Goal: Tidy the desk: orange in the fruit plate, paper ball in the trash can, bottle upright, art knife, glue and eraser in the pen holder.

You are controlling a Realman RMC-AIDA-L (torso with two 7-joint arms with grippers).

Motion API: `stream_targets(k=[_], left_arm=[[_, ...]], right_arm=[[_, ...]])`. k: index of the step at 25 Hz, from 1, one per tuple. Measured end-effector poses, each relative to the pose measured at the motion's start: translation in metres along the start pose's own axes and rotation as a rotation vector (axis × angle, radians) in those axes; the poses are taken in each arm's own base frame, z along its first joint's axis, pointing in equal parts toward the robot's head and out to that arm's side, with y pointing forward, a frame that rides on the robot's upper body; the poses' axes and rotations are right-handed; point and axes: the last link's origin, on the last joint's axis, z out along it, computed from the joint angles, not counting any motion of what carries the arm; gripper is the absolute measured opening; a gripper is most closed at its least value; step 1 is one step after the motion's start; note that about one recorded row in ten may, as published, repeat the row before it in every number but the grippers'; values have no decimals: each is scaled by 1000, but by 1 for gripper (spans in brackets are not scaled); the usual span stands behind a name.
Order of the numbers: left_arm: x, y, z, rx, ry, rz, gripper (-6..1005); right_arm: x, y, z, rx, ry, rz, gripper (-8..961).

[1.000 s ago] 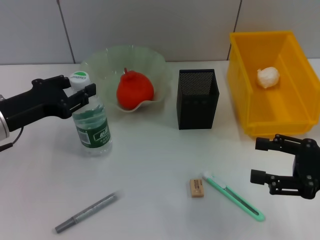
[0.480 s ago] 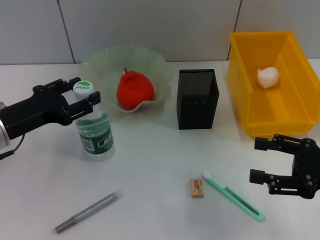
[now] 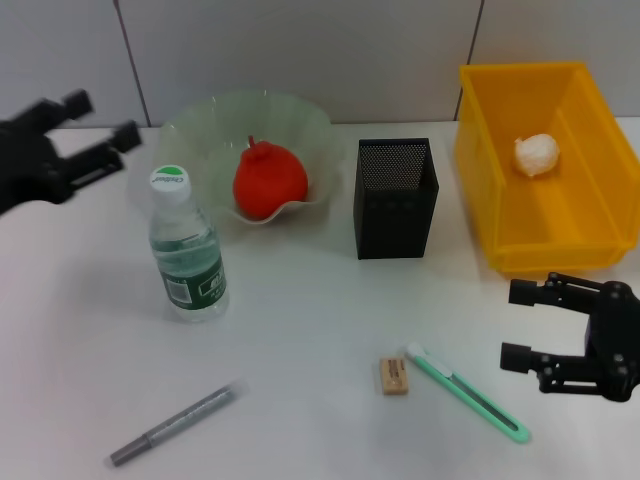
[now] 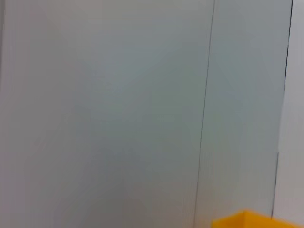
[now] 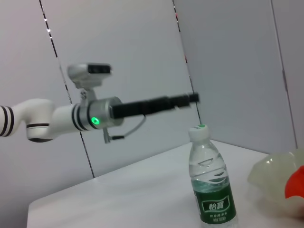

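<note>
Bottle (image 3: pixel 187 250) stands upright on the surface (image 3: pixel 310 330), green cap up, just in front of the fruit plate (image 3: pixel 200 125) rim, nothing touching it. Left gripper (image 3: pixel 75 140) up and off to the robot's left, clear of the bottle, fingers spread wide, empty. Orange (image 3: pixel 269 180) sits in the fruit plate, paper ball (image 3: pixel 538 153) lies in the yellow trash can (image 3: pixel 600 225). Pen holder (image 3: pixel 395 197) looks empty from here.

Left to do, by my read: eraser (image 3: pixel 394 375), art knife (image 3: pixel 466 392) and glue (image 3: pixel 170 425) all lie flat on the surface. Eraser and art knife are just beside each other, near the right gripper (image 3: pixel 520 325), which hovers well above the surface by the trash can's near corner, fingers apart, holding nothing.

Next step likely right arm on the art knife or eraser. To do it well: come straight down, close across the knife's narrow width near mid-length, keep fingertips off the eraser next to it. Lift clear, tip it end-down over the pen holder opening, release low so the mesh box doesn't get knocked. Glue is well apart, toward the left arm's side.
</note>
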Motion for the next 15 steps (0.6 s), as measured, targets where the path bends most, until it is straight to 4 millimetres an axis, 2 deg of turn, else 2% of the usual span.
stream_targets(k=[2,3,5,6,7,8,9,11,12,13,15], left_arm=[[0,0,0,0,0,0,779],[14,0,-23,-28,67,18,791],[18,3,-40,-69,95,19,814],[18,3,-40,-69,95,19,814],[17,6,-50,-89,102,23,813],[12,13,-65,-130,111,42,812],[9,17,-72,-141,107,51,812],[1,23,-83,-151,89,54,811],[-7,28,-90,-157,64,49,811],[-7,28,-90,-157,64,49,811],[-17,33,-96,-161,40,40,811]], right_arm=[[-8,-3,-1,5,21,22,783],[-8,-3,-1,5,21,22,783],[-19,-9,-1,18,59,54,782],[-24,-12,-1,27,80,70,782],[-39,-18,1,44,123,93,781],[-39,-18,1,44,123,93,781],[-46,-21,4,47,146,109,781],[-63,-26,13,55,214,145,780],[-78,-32,24,78,299,167,780],[-78,-32,24,78,299,167,779],[-96,-37,39,113,410,169,778]])
